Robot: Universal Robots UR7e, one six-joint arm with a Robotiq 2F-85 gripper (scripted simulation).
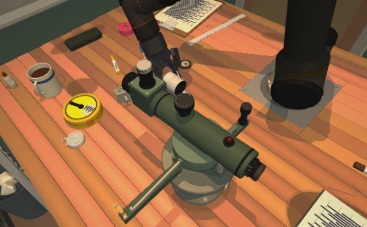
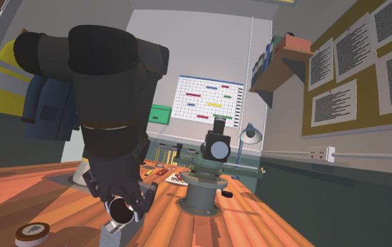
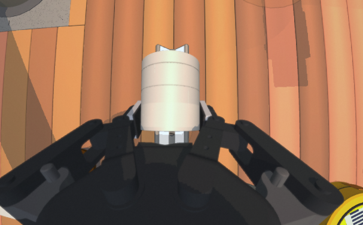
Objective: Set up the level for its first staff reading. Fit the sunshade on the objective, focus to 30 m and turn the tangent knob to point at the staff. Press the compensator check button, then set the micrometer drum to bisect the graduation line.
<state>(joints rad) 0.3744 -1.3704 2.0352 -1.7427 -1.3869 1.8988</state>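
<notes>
My gripper is closed around the near end of the white sunshade, a short tube lying on its grey V-shaped stand. The sunshade sits on the table just behind the green level. The level stands on its round base, with its objective at the end near my gripper. The black focus knob, the tangent knob and the red button are on the level's body. The micrometer drum stands on top of the box at the level's end.
The level's box end is right beside my fingers. A tape roll lies behind them. The arm's base stands to the right. A yellow tin, a mug and a ruler lie around.
</notes>
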